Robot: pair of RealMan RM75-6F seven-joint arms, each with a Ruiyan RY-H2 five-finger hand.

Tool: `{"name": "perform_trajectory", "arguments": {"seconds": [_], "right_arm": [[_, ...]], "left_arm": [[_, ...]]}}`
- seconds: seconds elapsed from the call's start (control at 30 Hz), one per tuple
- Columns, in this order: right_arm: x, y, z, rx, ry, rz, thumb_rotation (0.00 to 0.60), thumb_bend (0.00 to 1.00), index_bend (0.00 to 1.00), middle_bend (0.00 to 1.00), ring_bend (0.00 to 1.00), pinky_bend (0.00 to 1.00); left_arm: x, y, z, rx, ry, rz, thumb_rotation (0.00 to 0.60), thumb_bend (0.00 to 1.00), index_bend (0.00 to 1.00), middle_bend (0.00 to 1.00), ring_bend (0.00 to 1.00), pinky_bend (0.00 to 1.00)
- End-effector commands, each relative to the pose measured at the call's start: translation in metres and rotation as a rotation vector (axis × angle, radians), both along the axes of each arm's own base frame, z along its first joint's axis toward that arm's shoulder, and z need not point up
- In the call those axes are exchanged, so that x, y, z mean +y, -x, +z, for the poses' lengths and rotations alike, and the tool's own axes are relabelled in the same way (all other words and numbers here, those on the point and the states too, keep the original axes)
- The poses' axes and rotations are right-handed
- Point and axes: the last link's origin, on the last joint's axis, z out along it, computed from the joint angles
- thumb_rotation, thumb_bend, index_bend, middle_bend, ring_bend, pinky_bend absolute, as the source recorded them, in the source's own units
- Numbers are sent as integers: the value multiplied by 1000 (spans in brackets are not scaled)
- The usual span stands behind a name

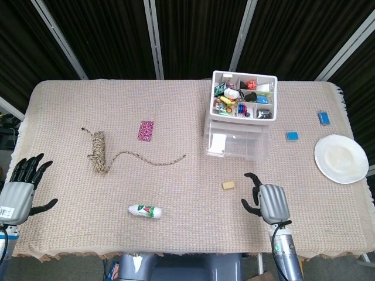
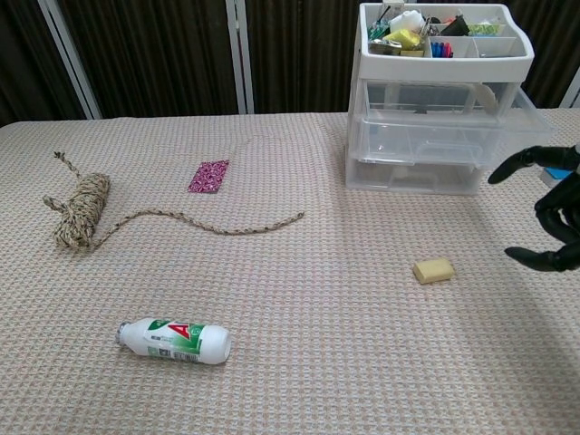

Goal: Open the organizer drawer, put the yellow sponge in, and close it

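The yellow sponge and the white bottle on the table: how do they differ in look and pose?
The yellow sponge is a small plain block lying flat; the white bottle is longer, rounded, and lies on its side with a green and red label. The sponge lies near the right hand, in front of the organizer; the bottle lies far to the left. Both rest on the cloth, and no hand touches either.
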Motion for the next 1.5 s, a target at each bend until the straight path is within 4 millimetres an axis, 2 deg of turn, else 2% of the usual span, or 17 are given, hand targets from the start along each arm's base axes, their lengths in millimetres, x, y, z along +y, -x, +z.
{"name": "perform_trajectory", "arguments": {"seconds": [0.03, 0.47, 0.83, 1.1, 1.3, 1.5], "right_arm": [[1, 5, -12, 33, -26, -5, 600, 150, 297, 861, 859, 684], [-25, 21, -34, 90, -28, -71, 600, 143, 355, 875, 873, 689], [-33, 29, -53, 106, -36, -89, 600, 165, 408, 878, 878, 690], [-38, 29, -65, 103, -42, -91, 600, 167, 400, 878, 878, 690], [-38, 30, -72, 106, -59, -100, 600, 168, 329, 878, 878, 690], [-42, 26, -76, 88, -62, -103, 600, 187, 311, 878, 879, 690]], "left_arm": [[0, 0, 0, 0, -1, -1, 600, 179, 122, 0, 0, 0], [0, 0, 0, 0, 3, -4, 600, 178, 123, 0, 0, 0], [0, 0, 0, -3, 6, -1, 600, 179, 123, 0, 0, 0], [1, 1, 0, -5, 8, 3, 600, 178, 123, 0, 0, 0], [1, 1, 0, -8, 9, 4, 600, 180, 123, 0, 0, 0], [1, 1, 0, -11, 9, 6, 600, 178, 123, 0, 0, 0]]}}
